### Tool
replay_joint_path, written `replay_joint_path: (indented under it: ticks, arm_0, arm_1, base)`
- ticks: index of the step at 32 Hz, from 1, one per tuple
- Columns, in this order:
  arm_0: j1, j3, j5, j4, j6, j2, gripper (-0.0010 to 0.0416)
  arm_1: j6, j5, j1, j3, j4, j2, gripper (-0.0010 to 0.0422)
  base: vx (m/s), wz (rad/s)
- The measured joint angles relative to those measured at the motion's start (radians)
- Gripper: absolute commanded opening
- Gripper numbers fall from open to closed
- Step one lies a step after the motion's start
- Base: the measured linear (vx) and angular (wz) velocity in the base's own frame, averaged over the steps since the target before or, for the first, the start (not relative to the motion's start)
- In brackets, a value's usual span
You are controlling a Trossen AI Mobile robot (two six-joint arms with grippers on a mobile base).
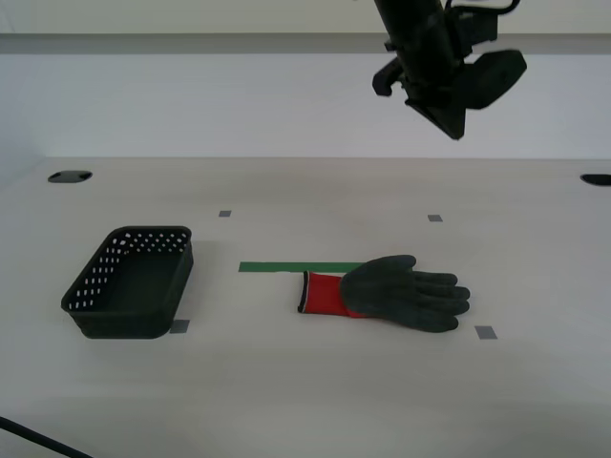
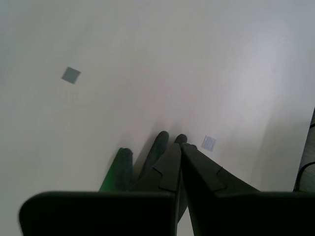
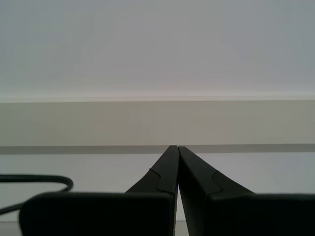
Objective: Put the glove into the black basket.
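Observation:
The glove point(image 1: 401, 291) lies flat on the white table, dark grey fingers toward the exterior view's right, red cuff point(image 1: 325, 294) toward the basket. The black basket point(image 1: 124, 324) stands empty at the exterior view's left, well apart from the glove. My second gripper point(image 1: 456, 129) hangs shut and empty high above the table, above and behind the glove. In the second wrist view its closed fingertips point(image 2: 178, 144) cover most of the glove; only the glove's dark fingertips point(image 2: 160, 142) show. My first gripper point(image 3: 176, 147) is shut and empty, faces a pale wall, and is outside the exterior view.
A green tape strip point(image 1: 298, 267) lies just behind the glove's cuff. Small grey squares point(image 1: 486, 332) mark the table. Two dark holes point(image 1: 70, 176) sit at the table's far corners. A black cable point(image 1: 38, 439) crosses the near corner at the exterior view's left.

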Motion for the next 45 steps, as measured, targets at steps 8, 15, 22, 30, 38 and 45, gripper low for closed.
replay_joint_path:
  ticks: [8, 15, 22, 30, 38, 45]
  arm_0:
    - [0.001, 0.0, -0.001, -0.024, 0.0, 0.0, 0.0001]
    - [0.0, 0.0, -0.001, -0.028, 0.0, 0.0, 0.0001]
    - [0.0, 0.0, -0.001, -0.031, 0.0, 0.0, 0.0001]
    - [0.001, 0.0, -0.001, -0.03, 0.0, 0.0, 0.0001]
    - [0.001, 0.0, -0.001, -0.03, 0.0, 0.0, 0.0001]
    - [0.0, 0.0, -0.001, -0.03, 0.0, 0.0, 0.0]
  arm_1:
    - [0.022, -0.006, 0.001, 0.063, -0.104, 0.166, -0.0001]
    - [0.032, -0.011, -0.002, -0.066, -0.029, 0.167, -0.0001]
    - [0.004, -0.044, 0.002, -0.268, 0.105, 0.169, -0.0001]
    - [-0.023, -0.073, 0.002, -0.36, 0.206, 0.169, 0.0]
    - [-0.034, -0.073, 0.002, -0.361, 0.212, 0.169, 0.0135]
    - [-0.107, -0.082, 0.002, -0.41, 0.246, 0.168, 0.0272]
  base:
    - [0.0, 0.0]
    - [0.0, 0.0]
    - [0.0, 0.0]
    - [0.0, 0.0]
    - [0.0, 0.0]
    - [0.0, 0.0]
